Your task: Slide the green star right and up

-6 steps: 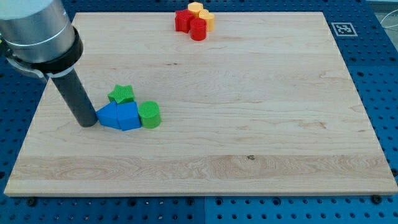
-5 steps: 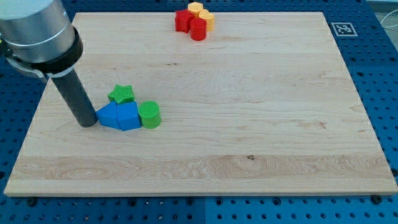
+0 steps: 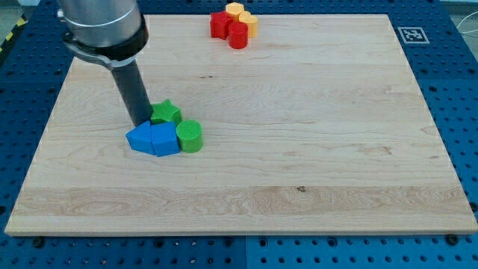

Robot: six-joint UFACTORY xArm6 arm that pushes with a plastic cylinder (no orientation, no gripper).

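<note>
The green star [image 3: 166,113] lies on the wooden board [image 3: 299,149] at the view's left of centre. My tip [image 3: 141,123] stands right at the star's left side, touching or nearly touching it. Just below the star lie two blue blocks [image 3: 153,139] side by side, and a green cylinder [image 3: 190,136] sits against their right end. The rod rises from the tip up to the arm's grey body at the view's top left.
At the view's top, near the board's far edge, a cluster holds a red star-like block [image 3: 219,25], a red cylinder [image 3: 237,34] and two yellow blocks [image 3: 243,15]. A fiducial tag [image 3: 411,34] marks the board's top right corner.
My tip has moved right and up, from the left of the blue blocks to the star's left side. The star, blue blocks and green cylinder have shifted slightly to the right.
</note>
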